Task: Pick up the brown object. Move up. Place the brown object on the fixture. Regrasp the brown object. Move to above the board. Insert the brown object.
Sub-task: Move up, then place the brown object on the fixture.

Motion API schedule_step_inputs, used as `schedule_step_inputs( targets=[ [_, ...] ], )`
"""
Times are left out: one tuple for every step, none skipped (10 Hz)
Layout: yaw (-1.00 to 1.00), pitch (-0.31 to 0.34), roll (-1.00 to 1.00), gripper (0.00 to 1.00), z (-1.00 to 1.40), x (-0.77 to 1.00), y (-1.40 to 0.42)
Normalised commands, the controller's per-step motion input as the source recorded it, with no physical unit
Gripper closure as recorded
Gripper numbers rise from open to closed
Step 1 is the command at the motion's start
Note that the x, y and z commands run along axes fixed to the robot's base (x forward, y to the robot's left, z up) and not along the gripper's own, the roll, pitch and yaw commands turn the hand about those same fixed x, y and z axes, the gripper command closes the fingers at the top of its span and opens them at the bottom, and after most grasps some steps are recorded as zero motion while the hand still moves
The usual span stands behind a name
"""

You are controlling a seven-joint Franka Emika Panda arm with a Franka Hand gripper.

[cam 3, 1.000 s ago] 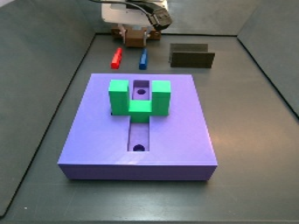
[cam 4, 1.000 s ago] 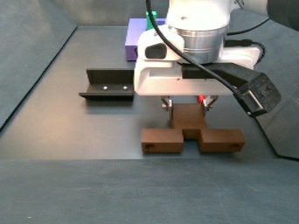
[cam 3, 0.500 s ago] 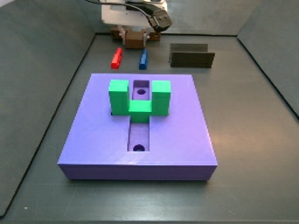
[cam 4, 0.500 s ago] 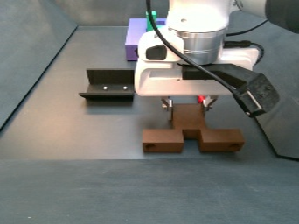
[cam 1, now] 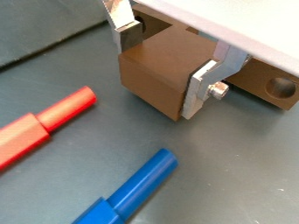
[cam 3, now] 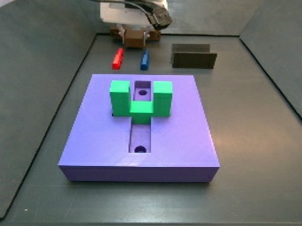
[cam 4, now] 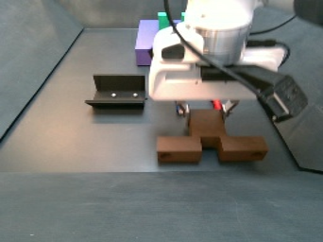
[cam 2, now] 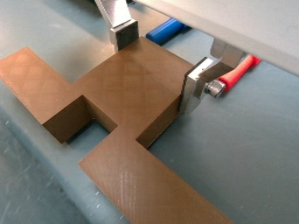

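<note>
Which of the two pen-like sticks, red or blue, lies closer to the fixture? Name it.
The blue stick. In a side view it lies between the red stick and the fixture. The tool straddles the brown object behind both.

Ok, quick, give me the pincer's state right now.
Pincer: down at the floor by the back wall, fingers closed against the sides of the brown object, which still sits on the floor.

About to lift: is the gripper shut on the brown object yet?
Shut, it seems: in both wrist views the gripper fingers press the brown object's sides; it still lies on the floor.
</note>
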Motion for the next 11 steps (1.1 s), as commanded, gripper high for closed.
schedule_step_inputs(
  targets=[
    [0.04, 0.020, 0.01, 1.00, 0.77, 0.01, 0.06],
    [0.03, 0.060, 0.02, 1.00, 0.53, -0.01, 0.05],
    [0.02, 0.045, 0.06, 1.00, 0.19, 0.03, 0.01],
    [0.00, 0.000, -0.02, 1.00, -0.02, 0.00, 0.00],
    [0.03, 0.000, -0.04, 1.00, -0.03, 0.00, 0.00],
    [0.02, 0.000, -0.04, 1.00, -0.04, 0.00, 0.00],
    [0.01, 0.000, -0.01, 1.00, -0.02, 0.00, 0.00],
    [0.00, 0.000, -0.02, 1.00, 0.00, 0.05, 0.00],
    [-0.14, 0.311, -0.51, 1.00, 0.01, 0.61, 0.08],
    [-0.17, 0.297, -0.90, 1.00, 0.00, 0.51, 0.07],
    [-0.17, 0.300, -1.00, 1.00, 0.29, 0.55, 0.00]
  ],
)
